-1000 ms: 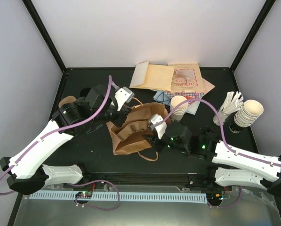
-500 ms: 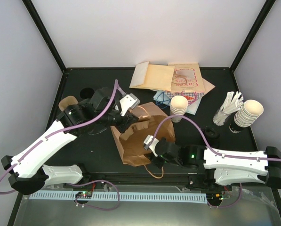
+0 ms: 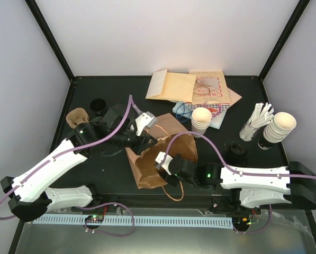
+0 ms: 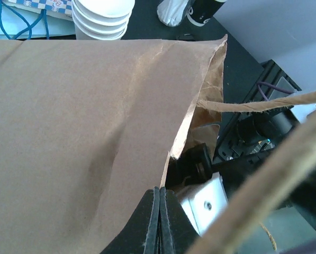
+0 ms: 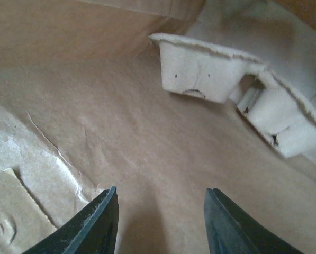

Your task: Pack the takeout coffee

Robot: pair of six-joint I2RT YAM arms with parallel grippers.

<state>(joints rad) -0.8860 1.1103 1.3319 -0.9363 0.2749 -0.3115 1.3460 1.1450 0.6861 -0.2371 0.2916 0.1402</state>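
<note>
No view shows the takeout coffee. A brown paper bag [image 3: 156, 153] stands tilted in the middle of the table, its mouth turned to the near right. My left gripper [image 3: 147, 139] is shut on the bag's rim [image 4: 171, 153], its fingertips [image 4: 160, 197] pressed together over the paper edge. My right gripper [image 3: 163, 170] reaches into the bag's mouth. In the right wrist view it [image 5: 160, 193] stands open above the bag's paper wall [image 5: 147, 143], nothing between its fingers. A pale pulp cup carrier [image 5: 210, 69] lies deeper inside the bag.
A stack of lidless cream cups [image 3: 201, 118] stands behind the bag, another stack [image 3: 281, 127] and a holder of white sticks [image 3: 257, 120] at the right. A black lid [image 3: 236, 152] lies near the right arm. Flat paper bags [image 3: 189, 87] lie at the back, a brown carrier [image 3: 77, 116] at left.
The bag has been tipped further toward the near edge by my left gripper. My right gripper has moved lower into the bag's mouth, opening a little.
</note>
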